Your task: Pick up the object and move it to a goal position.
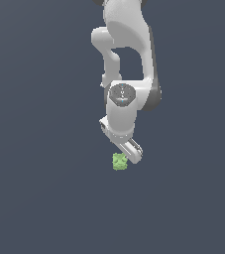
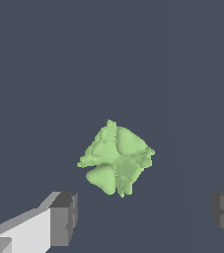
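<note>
A white robot arm reaches down over a plain dark grey-blue counter [image 1: 39,198], its gripper [image 1: 127,153] poised just above and beside a small light-green object [image 1: 119,161]. In the exterior view the object sits at the tip of the fingers, slightly toward that view's left of them, and whether anything touches it cannot be told from there. The wrist view settles it: the two dark finger pads [image 2: 64,219] stand wide apart, open and holding nothing, with the object [image 2: 116,158] lying ahead of them and roughly centred on the gap between them, closer to one finger than the other. The object is lumpy and roughly cube-shaped, turned so a corner points toward the camera, and it rests on the counter, clear of both pads. The wide spread seems chosen to leave room on both sides so the fingers can descend around the object without nudging it. The pickup looks not yet made; the fingers likely need to lower and centre before closing. No goal marker is visible in either view.
</note>
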Tool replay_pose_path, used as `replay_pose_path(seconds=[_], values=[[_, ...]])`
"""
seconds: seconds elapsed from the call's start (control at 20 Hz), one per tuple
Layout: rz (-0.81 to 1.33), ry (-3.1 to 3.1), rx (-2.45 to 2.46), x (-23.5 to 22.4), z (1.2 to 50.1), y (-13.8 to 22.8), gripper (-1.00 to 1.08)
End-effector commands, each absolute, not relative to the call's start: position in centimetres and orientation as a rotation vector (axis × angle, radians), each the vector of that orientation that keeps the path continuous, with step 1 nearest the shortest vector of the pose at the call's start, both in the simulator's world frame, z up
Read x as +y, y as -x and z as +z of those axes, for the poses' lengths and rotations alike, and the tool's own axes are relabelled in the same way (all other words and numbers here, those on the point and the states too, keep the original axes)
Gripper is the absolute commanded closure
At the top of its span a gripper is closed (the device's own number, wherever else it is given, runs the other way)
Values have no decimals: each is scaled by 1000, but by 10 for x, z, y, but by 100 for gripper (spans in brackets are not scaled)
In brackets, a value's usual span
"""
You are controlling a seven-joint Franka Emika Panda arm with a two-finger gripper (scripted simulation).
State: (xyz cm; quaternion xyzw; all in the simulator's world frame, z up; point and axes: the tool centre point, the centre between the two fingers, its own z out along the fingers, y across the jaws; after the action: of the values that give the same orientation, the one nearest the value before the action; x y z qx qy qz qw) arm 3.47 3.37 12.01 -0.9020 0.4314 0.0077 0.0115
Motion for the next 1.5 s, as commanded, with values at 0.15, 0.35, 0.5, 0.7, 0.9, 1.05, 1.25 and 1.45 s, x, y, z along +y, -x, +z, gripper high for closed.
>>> replay_pose_path(seconds=[0.15,0.35,0.5,0.7,0.9,1.05,1.25,1.45], values=[[23,2709,1556,34,113,-39,-92],[20,2625,1702,34,108,-43,-92],[17,2557,1808,35,104,-45,-92],[12,2469,1933,35,100,-48,-92],[7,2396,2027,35,96,-51,-92],[4,2353,2078,36,94,-52,-92],[1,2315,2123,36,92,-53,-92],[0,2298,2142,36,92,-54,-92]])
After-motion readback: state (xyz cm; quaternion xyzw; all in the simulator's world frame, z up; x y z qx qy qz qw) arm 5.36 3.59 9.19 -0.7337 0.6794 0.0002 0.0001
